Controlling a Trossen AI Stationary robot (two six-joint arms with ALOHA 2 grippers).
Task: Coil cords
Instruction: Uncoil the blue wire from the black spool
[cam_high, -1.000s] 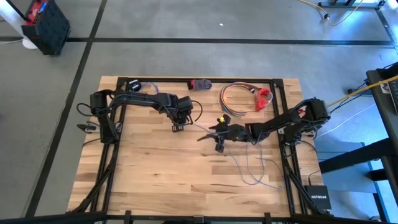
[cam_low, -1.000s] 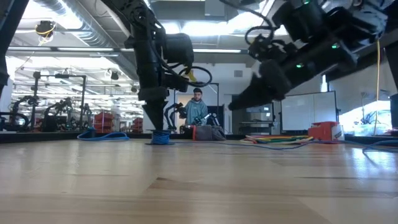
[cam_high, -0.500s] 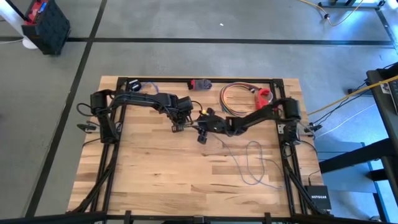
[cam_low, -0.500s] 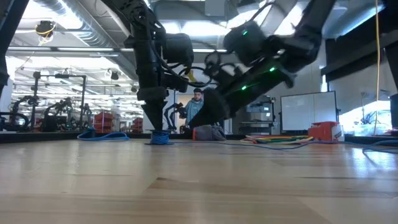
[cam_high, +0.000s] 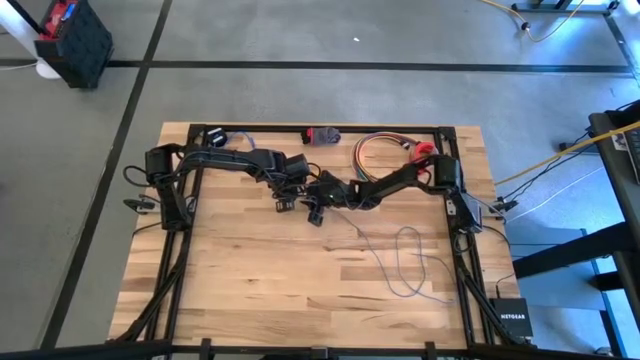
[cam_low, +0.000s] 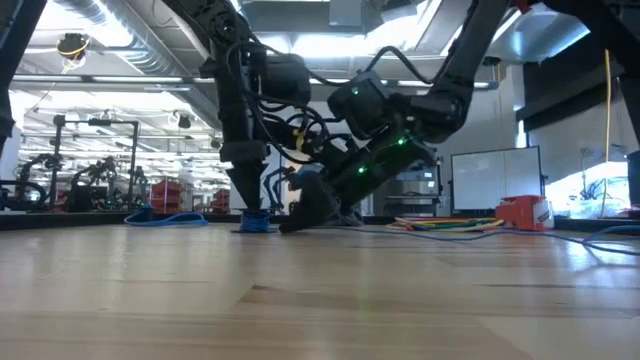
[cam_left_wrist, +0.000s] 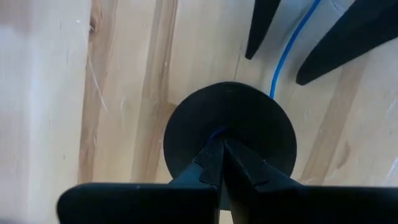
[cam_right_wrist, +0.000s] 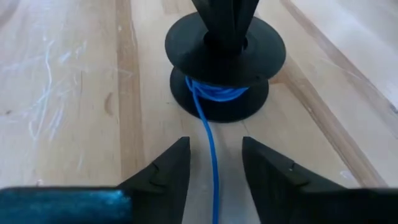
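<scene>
Both arms meet near the middle of the table's (cam_high: 250, 290) far half, well in from every edge. The near half of the wooden top is mostly bare boards, broken only by the loose part of the cord.

The left gripper (cam_high: 284, 203) points straight down, its jaws clenched together on the hub of a black spool (cam_right_wrist: 224, 59). The spool stands upright on the wood. Blue turns of the cord (cam_right_wrist: 211, 137) are wound between its two flanges, and the left wrist view looks down on the top flange (cam_left_wrist: 229, 140).

The right gripper (cam_right_wrist: 214, 163) lies low over the boards just beside the spool, on the side toward the right arm's base. Its jaws are parted, one finger (cam_right_wrist: 163, 171) on each side of the cord, and I see no contact with it. From the spool the cord runs between those fingers, then trails in loose thin loops (cam_high: 405, 262) toward the near right part of the table.

Along the far edge lie a bundle of coloured cables (cam_high: 378, 155) with a red object (cam_high: 424, 153) beside it, a small dark item (cam_high: 322, 135) and another (cam_high: 217, 139) toward the left corner. All lie apart from the grippers. The right arm's links (cam_high: 395, 182) pass close by the coloured bundle.

Beyond the table, in the low view, a person (cam_low: 296, 178) is partly hidden behind the arms.
</scene>
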